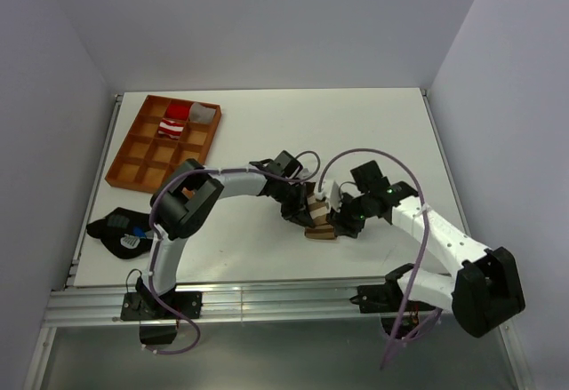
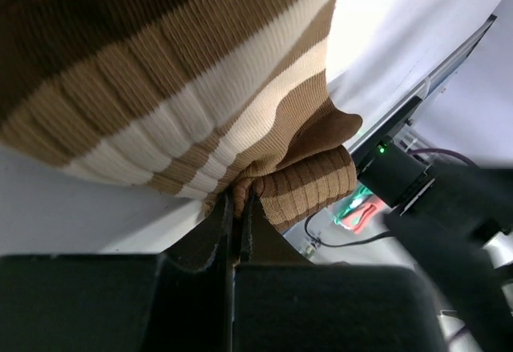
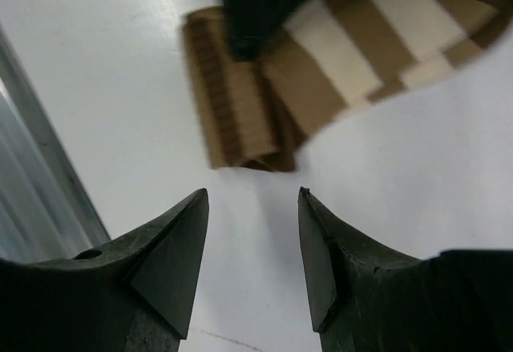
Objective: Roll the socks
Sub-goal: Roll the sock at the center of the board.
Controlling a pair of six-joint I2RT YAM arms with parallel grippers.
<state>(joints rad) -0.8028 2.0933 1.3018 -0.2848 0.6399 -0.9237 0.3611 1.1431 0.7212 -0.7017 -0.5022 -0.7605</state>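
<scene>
left gripper (image 2: pixel 235 224): clamped on brown sock (image 2: pixel 184 95) fold | right gripper (image 3: pixel 252 240): spread, empty | it lies just left of right gripper, axis near-far

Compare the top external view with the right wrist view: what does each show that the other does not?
Only the top external view shows the orange compartment tray with the red-and-white sock at its far end, and the black lump by the table's near left edge. Only the right wrist view shows the right gripper open, its fingers apart and off the fabric. Both show the brown-and-tan sock on the white table, with the left gripper on it.
</scene>
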